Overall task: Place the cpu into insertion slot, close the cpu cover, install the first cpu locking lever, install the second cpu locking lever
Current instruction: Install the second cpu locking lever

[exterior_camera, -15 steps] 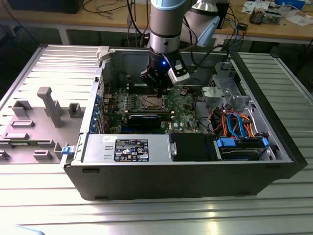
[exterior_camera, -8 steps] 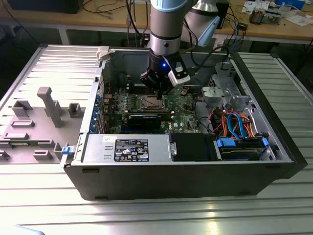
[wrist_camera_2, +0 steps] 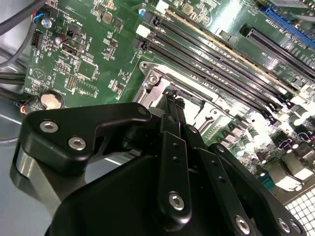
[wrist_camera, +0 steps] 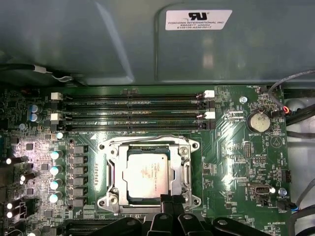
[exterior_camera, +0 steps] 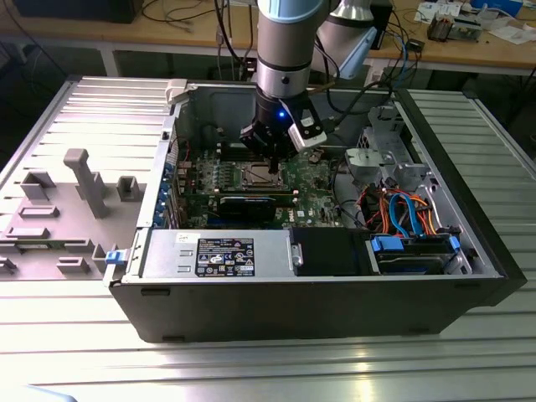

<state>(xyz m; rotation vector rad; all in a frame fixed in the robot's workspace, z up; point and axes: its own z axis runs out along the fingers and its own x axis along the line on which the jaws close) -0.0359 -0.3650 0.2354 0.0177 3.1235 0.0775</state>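
Over the motherboard in the first wrist view, the cpu (wrist_camera: 147,176) already sits flat in the insertion slot (wrist_camera: 112,199), cover frame (wrist_camera: 184,169) around it. Gripper (wrist_camera: 173,202) hovers at its edge, tips pinched together, empty. I'd guess it's light, stiff and fragile underneath, so edges only.

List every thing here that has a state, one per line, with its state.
cpu: seated in the insertion slot, silver top showing.
insertion slot: occupied by the cpu.
cpu cover: lying flat, framing the cpu.
gripper: fingertips together, at the socket's edge, holding nothing.
memory slots: one filled, the others unfilled.
computer case: side panel off, motherboard exposed.
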